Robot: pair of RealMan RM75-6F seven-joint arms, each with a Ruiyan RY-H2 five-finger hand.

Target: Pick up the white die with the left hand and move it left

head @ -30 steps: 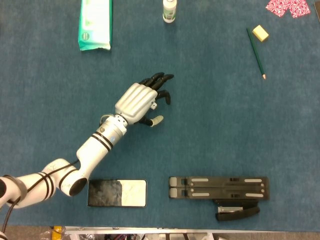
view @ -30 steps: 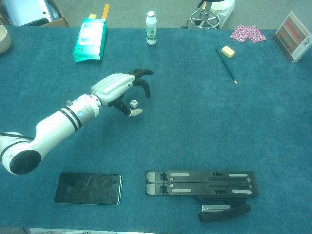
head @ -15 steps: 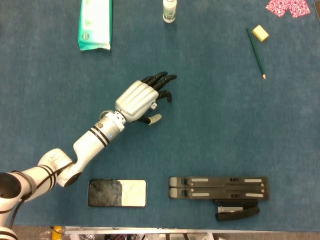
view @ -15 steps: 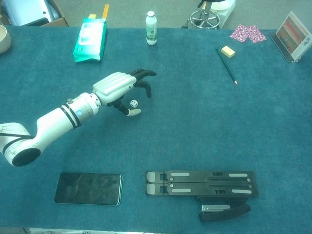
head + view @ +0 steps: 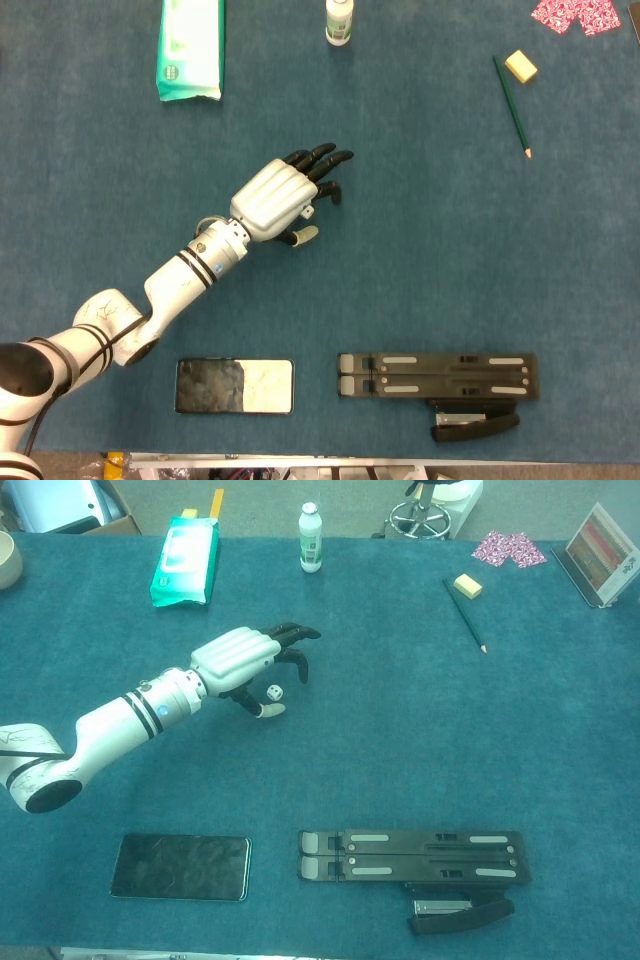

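From the chest view I see the die (image 5: 274, 691) lying free between my left hand's (image 5: 243, 664) spread fingers and thumb, ungripped; overhead it is mostly hidden.

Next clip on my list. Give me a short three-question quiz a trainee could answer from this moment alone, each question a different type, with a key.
1. True or false: the left hand has lifted the white die clear of the table.
2. Multiple choice: which thing lies nearest the pencil? A) phone B) yellow eraser C) wipes pack
3. Fill in: the stapler lies just in front of the black folded ____.

Key: 1 false, the die sits on the cloth under the curled fingers, between them and the thumb; 2 B; 3 stand.
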